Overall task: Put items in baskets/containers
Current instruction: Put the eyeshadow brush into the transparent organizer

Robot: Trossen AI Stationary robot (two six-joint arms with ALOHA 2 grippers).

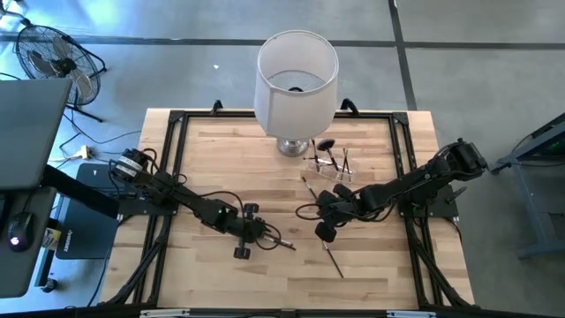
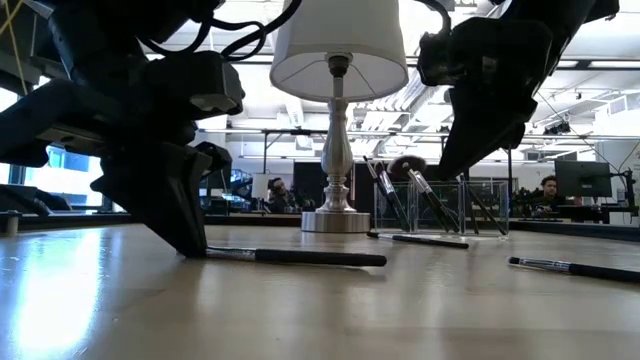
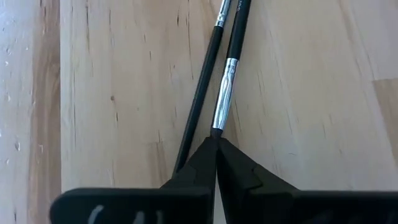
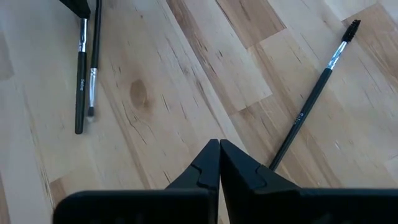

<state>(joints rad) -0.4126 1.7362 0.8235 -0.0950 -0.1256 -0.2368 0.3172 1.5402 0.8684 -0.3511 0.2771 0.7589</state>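
A wooden bench with a black perimeter frame carries a lamp: white cylindrical shade on a silver base, standing at the middle of the far edge. Off the bench's far-left corner, a floor fan stands. Beside the left edge are a monitor and a mouse.

left gripper: low at table, fingers closed | right gripper: raised, fingers closed
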